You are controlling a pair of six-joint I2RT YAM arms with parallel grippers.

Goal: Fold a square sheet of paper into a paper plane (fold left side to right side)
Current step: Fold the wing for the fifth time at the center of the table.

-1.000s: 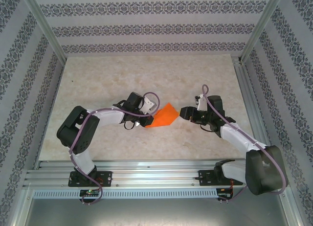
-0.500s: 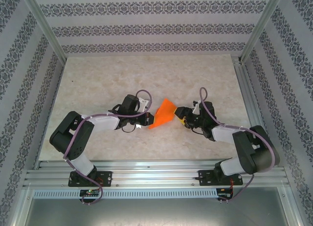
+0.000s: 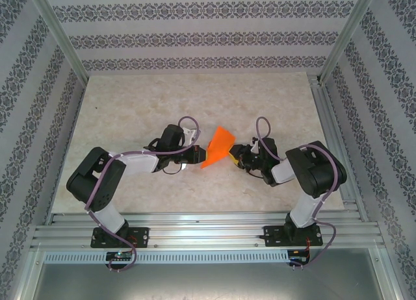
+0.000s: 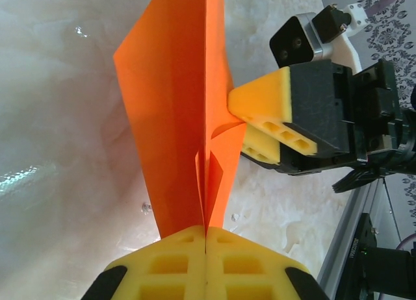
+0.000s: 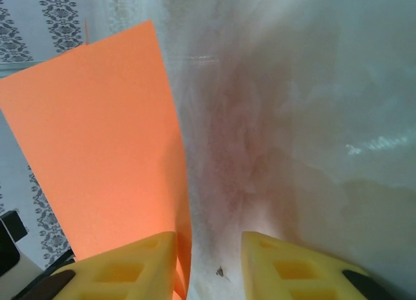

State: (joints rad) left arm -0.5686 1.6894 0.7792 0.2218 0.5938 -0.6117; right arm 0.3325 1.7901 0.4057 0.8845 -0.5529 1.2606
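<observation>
- I see both arms bent inward over the middle of the pale marbled desk (image 3: pixel 130 105), with their wrists facing each other.
- The left gripper (image 4: pixel 205 238) is clenched on the lower end of the thin bright orange creased sheet of paper (image 4: pixel 175 105), which stands upright between the arms.
- The right gripper (image 5: pixel 208 248) has its jaws apart, straddling the sheet's edge, and the paper lies against one finger.

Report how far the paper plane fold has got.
Done: the orange paper carries a centre crease and folded layers. In hand: the left claw is shut on one end, holding it upright; the right claw stands open around one edge. Left: the remaining folds; it is no slim dart yet.
</observation>
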